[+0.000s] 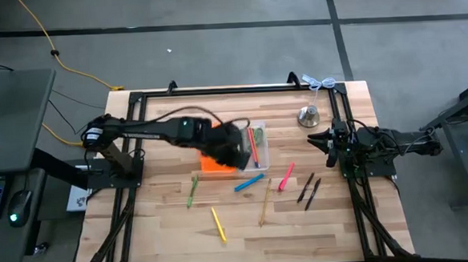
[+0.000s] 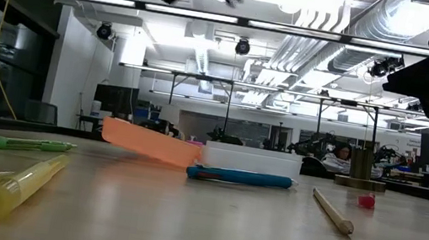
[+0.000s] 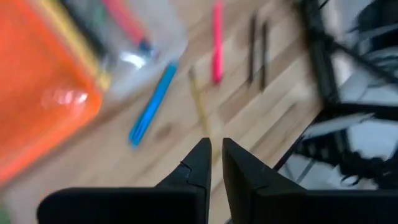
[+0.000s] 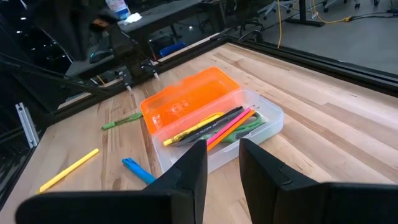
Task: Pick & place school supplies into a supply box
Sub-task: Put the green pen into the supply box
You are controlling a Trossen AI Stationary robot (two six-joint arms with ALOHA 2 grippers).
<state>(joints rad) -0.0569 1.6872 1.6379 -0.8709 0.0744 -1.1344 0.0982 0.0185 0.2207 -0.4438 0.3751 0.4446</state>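
Directly below left pincer (image 1: 237, 156), supply box (image 1: 220, 162)

The supply box (image 4: 211, 118) lies open, orange lid beside a clear tray holding several pens and green-handled scissors (image 4: 249, 126). Loose on the table: blue pen (image 1: 249, 182), pink marker (image 1: 286, 177), 2 black pens (image 1: 308, 190), wooden pencil (image 1: 265, 201), yellow marker (image 1: 218, 223), green pen (image 1: 192, 190).

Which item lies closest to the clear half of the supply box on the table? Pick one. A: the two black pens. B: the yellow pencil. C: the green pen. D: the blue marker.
D: the blue marker lies just off the clear tray of the supply box, nearer than the others.
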